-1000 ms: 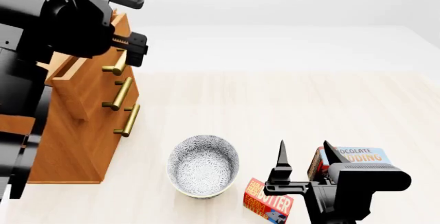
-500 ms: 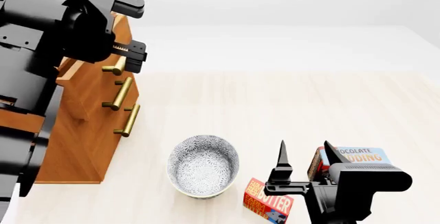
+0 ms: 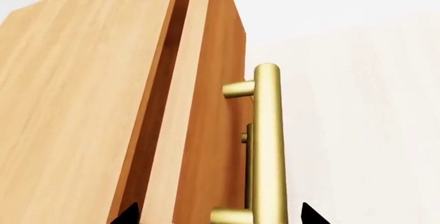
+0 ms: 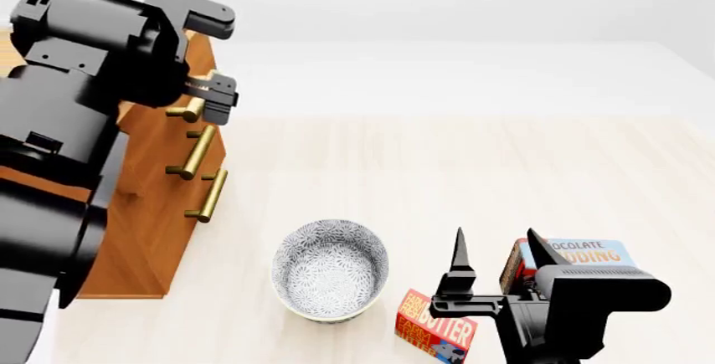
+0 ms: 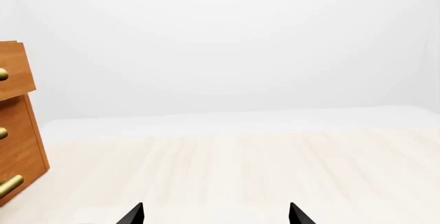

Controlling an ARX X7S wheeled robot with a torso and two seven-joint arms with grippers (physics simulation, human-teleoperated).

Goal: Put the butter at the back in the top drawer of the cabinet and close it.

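At nine o'clock of the head view, the cabinet (image 4: pixel 156 205), with the top drawer (image 3: pixel 199 131) pulled out a little and a dark gap visible behind its front. Left gripper (image 4: pixel 207 96) spread apart around the brass handle (image 3: pixel 267 147), tips on both sides, not clenched. At five o'clock, the butter (image 4: pixel 436 329) flat on the table (image 4: pixel 470 171), just beside the patterned bowl (image 4: pixel 331 269). Right gripper (image 4: pixel 497 255) released, upright, holding nothing, between the butter and the chocolate pudding box (image 4: pixel 587 253).
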